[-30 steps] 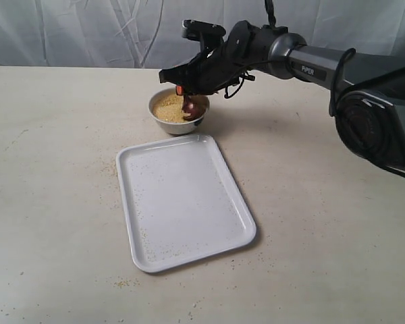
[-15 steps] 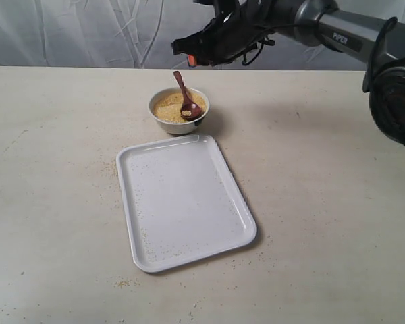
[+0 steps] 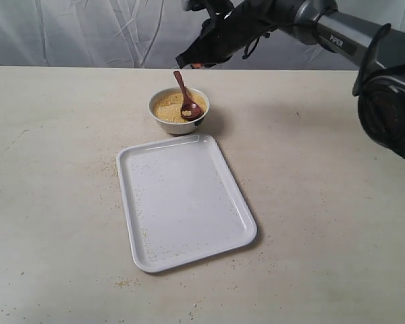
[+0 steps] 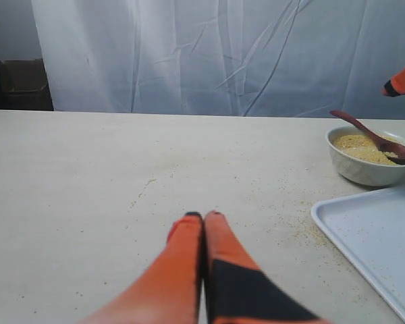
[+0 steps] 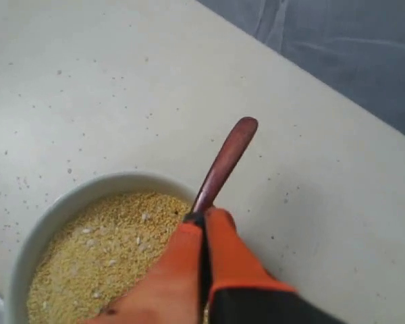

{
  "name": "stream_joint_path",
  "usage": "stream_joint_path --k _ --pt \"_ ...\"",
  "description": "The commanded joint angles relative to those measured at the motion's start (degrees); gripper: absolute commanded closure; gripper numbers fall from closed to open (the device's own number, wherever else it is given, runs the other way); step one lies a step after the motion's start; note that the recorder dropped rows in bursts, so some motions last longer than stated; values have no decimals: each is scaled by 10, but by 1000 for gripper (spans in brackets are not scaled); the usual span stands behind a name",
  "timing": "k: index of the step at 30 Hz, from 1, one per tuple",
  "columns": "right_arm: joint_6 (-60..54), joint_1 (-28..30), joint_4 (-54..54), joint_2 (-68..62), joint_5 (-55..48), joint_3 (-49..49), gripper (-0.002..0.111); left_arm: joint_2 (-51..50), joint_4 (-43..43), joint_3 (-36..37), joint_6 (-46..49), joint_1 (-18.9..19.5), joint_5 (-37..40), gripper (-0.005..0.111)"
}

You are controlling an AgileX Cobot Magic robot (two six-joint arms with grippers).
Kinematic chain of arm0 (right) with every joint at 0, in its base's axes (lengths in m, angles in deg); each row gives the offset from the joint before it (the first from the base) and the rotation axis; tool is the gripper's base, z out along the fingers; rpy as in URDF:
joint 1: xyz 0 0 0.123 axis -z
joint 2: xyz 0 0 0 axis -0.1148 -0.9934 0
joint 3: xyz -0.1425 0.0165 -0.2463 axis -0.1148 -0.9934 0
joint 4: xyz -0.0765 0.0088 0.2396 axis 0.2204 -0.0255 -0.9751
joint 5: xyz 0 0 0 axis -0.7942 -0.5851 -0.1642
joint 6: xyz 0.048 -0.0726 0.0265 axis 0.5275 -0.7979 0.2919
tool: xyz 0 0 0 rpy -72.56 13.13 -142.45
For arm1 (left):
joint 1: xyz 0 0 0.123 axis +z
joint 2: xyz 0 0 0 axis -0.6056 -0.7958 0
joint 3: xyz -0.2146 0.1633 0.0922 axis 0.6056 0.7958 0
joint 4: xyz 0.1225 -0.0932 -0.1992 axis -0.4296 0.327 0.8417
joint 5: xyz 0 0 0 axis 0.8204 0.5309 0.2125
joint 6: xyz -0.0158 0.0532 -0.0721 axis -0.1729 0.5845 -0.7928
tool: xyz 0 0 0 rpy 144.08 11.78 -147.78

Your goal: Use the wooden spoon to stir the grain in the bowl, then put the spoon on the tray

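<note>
In the exterior view, the tray (image 3: 183,199) lies flat on the table (image 3: 54,169), with loose specks of grain on it and around it. Just behind its far edge stands the bowl (image 3: 179,112), filled with grain (image 3: 167,106). The spoon (image 3: 187,101) rests in the bowl with its scoop in the grain and its handle leaning up over the rim. The right tool (image 3: 192,62) hangs above the bowl, clear of the spoon's handle.

In the left wrist view, the left tool (image 4: 204,217) has its two orange fingers pressed together with nothing between them, well above bare table (image 4: 88,169). Off to one side are the bowl (image 4: 364,172), the grain (image 4: 356,144), the spoon (image 4: 374,138) propped across it, and a corner of the tray (image 4: 371,233). An orange tip of the right tool (image 4: 401,81) shows above the bowl.

In the right wrist view, the right tool (image 5: 204,219) is clenched with its fingers meeting at a thin seam, and it holds nothing. Past its tip the spoon's (image 5: 226,162) handle sticks out over the rim of the bowl (image 5: 67,206). The grain (image 5: 108,256) fills the bowl, and the table (image 5: 88,67) lies around it.
</note>
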Motion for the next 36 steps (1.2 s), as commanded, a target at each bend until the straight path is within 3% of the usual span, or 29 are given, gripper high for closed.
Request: stream_joint_path --k 1,9,14,17,36 --pt "-82 2 13 -55 -77 94 109 3 -10 3 0 2 -3 107" --pt "-143 1 13 -123 -69 193 109 3 -10 3 0 2 -3 107" --pt "-258 -2 -124 -141 -30 193 109 3 -10 3 0 2 -3 107" --pt "-293 -6 -152 -148 11 193 109 3 -10 3 0 2 -3 107" --pt "-316 -15 -105 -185 62 193 109 3 -10 3 0 2 -3 107"
